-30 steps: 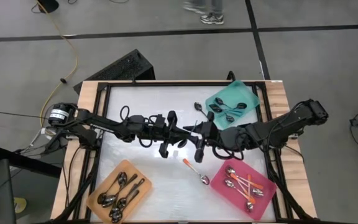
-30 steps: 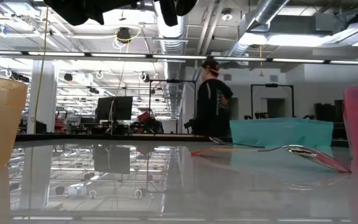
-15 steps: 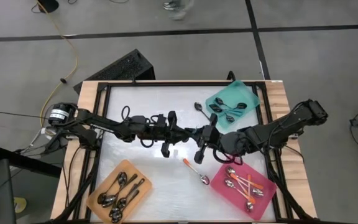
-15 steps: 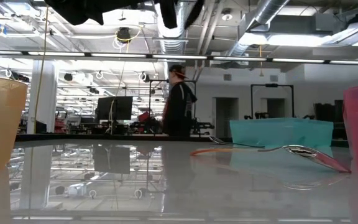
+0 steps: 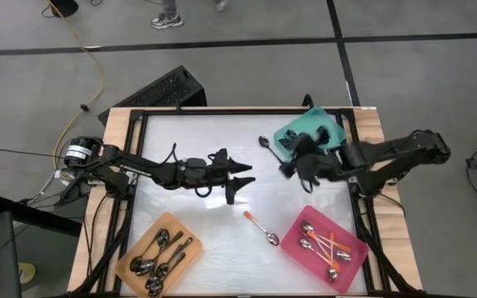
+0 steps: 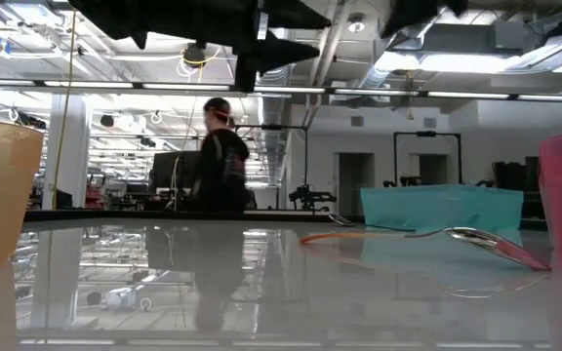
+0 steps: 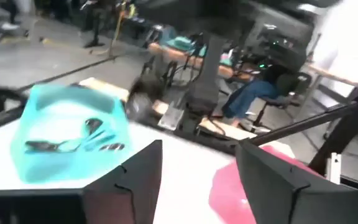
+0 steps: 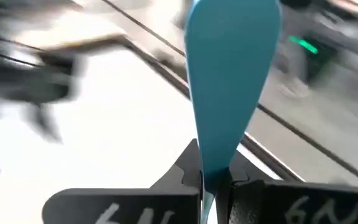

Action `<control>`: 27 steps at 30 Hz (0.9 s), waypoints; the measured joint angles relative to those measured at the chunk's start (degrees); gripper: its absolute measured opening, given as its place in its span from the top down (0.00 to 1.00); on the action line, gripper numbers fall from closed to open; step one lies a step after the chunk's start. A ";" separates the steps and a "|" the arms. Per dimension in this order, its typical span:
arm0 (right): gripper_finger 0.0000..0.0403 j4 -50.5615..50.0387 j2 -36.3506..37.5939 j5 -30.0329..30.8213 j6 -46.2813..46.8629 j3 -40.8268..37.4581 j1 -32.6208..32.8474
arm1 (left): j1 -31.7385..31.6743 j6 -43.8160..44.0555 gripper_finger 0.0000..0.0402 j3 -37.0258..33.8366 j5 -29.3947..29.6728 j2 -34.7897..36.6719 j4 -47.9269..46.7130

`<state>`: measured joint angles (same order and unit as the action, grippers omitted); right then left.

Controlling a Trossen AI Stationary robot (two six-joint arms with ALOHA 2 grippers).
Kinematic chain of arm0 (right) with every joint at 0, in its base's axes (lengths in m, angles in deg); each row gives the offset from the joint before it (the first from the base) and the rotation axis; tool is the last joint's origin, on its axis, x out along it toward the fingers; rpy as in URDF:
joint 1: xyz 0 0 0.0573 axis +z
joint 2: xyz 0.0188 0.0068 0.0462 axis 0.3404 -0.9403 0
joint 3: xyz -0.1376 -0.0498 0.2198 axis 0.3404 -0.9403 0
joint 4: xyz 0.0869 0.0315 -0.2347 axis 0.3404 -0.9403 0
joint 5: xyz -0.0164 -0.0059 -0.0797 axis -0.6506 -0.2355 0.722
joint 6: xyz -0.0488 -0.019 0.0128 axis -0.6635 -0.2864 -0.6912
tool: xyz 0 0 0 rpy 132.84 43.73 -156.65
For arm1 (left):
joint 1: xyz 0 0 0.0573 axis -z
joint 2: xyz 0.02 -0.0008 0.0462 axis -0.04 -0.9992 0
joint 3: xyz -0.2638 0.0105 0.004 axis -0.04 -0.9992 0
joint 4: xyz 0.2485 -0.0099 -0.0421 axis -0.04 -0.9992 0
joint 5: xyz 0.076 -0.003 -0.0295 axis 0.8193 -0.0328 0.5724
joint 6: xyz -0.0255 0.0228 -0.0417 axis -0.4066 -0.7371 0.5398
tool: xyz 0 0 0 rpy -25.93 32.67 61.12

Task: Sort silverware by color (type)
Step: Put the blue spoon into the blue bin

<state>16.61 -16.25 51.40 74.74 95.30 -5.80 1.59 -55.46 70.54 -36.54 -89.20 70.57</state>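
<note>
Since a second ago, both arms have drawn apart above the table's point(image 5: 180, 136) middle. Now the right gripper point(image 5: 292, 168) hangs beside the teal tray point(image 5: 305, 126), jaws clamped on a teal-handled spoon point(image 8: 229, 93). Left gripper point(image 5: 240, 177) sits mid-table, fingers spread and empty. Dark-handled spoons point(image 5: 160, 257) lie in the orange tray point(image 5: 131, 248), orange-handled ones point(image 5: 325, 246) in the pink tray point(image 5: 292, 244). One orange-handled spoon point(image 5: 263, 229) lies loose between those trays.
</note>
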 joint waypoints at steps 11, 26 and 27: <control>0.95 -31.13 -0.50 1.79 17.30 -5.69 -14.73 | -0.13 3.19 0.49 0.00 1.50 -0.02 -5.94; 0.95 3.18 -0.46 -0.79 -5.59 -24.33 -30.13 | -0.11 3.21 0.49 0.02 2.13 -0.02 -7.95; 0.95 4.36 -0.46 -1.34 -6.15 -24.95 -31.19 | -0.11 3.21 0.49 0.02 2.14 -0.02 -8.19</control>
<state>20.97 -16.71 50.06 68.59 70.35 -36.99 1.48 -52.25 70.56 -34.40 -89.22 62.39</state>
